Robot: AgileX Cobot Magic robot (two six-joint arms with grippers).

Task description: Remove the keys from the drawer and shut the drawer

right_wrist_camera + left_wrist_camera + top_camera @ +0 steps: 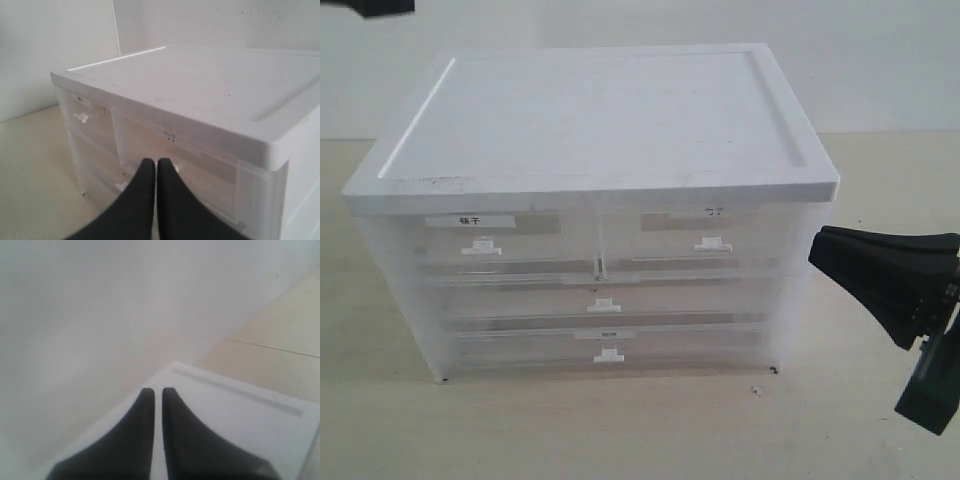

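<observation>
Approach stage, before any pull: drawer [490, 243] at upper left of the front of the cabinet [600, 110] on the desk [620, 430], fully shut; keys not discernible through the cloudy plastic, presumably inside. Empty right hand [156, 161] with fingers pressed nearly together, poised off the cabinet's right front corner; left hand [158, 390] likewise narrow and empty, raised over a corner of the lid. Calls next for spreading one hand, catching the small white handle [480, 249] and drawing straight outward.

Exterior faces cabinet [600, 120] front, wrists near top
</observation>
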